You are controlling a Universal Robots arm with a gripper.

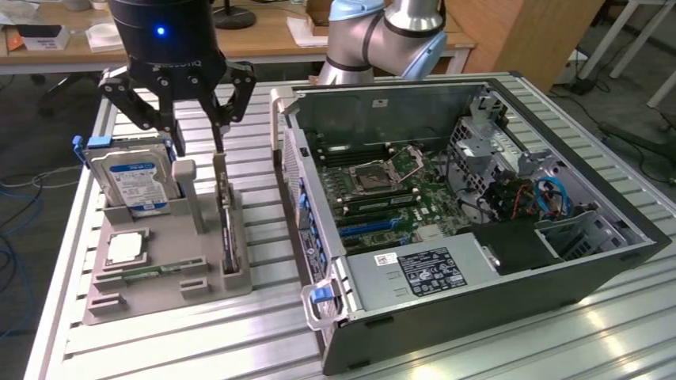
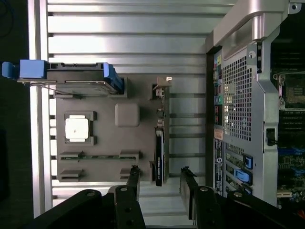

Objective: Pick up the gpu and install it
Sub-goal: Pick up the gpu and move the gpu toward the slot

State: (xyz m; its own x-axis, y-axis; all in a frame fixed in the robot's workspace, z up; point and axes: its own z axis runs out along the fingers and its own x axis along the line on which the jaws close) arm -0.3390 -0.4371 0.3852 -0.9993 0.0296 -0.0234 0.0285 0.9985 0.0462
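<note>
Exterior view: the gripper hangs with its 2 fingers spread wide and holding nothing, just above the gpu. The gpu stands on edge in a slot of the gray holder tray, to the exterior view's left of the open computer case. A hard drive and a CPU chip sit in the same tray.

We see a wooden desk at eleven o'clock, a wooden cabinet at one, dark floor at three, and blue cables at nine.
</note>
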